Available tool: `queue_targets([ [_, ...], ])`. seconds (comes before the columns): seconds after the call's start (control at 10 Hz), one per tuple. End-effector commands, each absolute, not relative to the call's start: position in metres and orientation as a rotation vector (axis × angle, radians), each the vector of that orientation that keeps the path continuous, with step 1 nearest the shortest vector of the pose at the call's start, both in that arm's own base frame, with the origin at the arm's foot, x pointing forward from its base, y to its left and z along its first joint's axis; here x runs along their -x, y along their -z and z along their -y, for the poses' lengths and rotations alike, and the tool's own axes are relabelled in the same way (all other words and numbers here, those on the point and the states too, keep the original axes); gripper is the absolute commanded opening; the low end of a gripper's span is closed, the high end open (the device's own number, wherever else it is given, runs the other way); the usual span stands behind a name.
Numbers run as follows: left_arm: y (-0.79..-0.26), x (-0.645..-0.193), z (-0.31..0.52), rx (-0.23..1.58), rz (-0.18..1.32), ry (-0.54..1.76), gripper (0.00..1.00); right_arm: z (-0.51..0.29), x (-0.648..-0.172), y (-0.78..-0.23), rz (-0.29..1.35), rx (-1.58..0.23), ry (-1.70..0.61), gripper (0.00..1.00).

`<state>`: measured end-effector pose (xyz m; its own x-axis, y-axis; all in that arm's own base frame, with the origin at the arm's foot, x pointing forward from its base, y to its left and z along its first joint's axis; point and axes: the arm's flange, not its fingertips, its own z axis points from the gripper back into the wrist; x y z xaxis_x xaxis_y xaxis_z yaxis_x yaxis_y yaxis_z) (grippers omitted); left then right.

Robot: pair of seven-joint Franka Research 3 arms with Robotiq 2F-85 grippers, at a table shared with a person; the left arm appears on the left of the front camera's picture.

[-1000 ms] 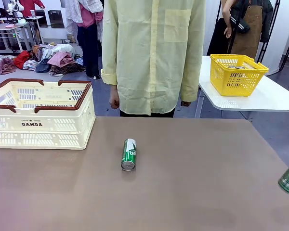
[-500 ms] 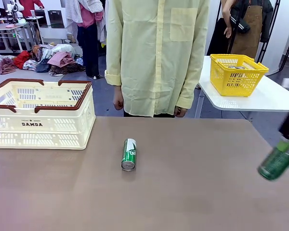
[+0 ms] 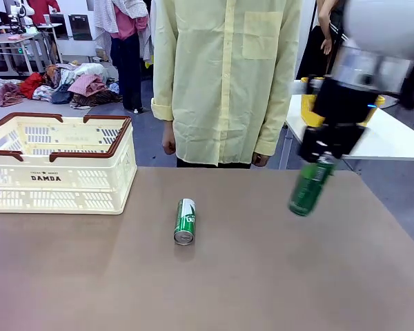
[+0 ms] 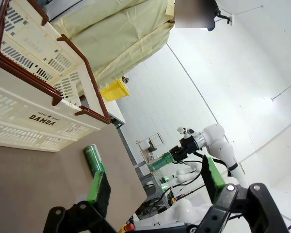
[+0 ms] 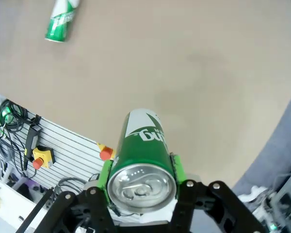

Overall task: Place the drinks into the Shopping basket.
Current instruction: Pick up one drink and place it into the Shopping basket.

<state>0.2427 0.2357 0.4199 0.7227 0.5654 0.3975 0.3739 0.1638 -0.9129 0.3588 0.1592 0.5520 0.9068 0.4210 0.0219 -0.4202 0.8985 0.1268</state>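
The right pincer [image 3: 326, 153] pinches a green can [image 3: 308, 188] by its top, tilted above the bench [image 3: 262, 289] at right centre; its white print is unreadable. The left pincer [image 4: 154, 182] stands spread. A second can [image 3: 185, 221] lies mid-frame. The basket [image 3: 55, 176], at left, reads "DAMDA".

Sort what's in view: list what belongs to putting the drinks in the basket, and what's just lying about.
Job: held green can in the right end effector; lying green can on the table; cream DAMDA basket.
Lying about: yellow basket on the side table; clothes heap.
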Motion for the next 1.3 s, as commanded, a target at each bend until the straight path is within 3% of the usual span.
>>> queue_targets([
  [0.0, -0.423, -0.242, -0.236, 1.467, 0.831, -0.167, 1.00, -0.207, -0.395, -0.557, 0.024, -0.099, -0.568, 0.00],
  [0.5, -0.423, -0.242, -0.236, 1.467, 0.831, -0.167, 1.00, -0.369, -0.433, -0.520, 0.040, -0.117, -0.970, 0.00],
  [0.9, -0.423, -0.242, -0.236, 1.467, 0.831, -0.167, 1.00, -0.464, -0.418, -0.490, 0.004, -0.135, -1.207, 0.00],
  [1.2, -0.423, -0.242, -0.236, 1.467, 0.831, -0.167, 1.00, -0.493, -0.397, -0.457, -0.029, -0.105, -1.279, 0.00],
])
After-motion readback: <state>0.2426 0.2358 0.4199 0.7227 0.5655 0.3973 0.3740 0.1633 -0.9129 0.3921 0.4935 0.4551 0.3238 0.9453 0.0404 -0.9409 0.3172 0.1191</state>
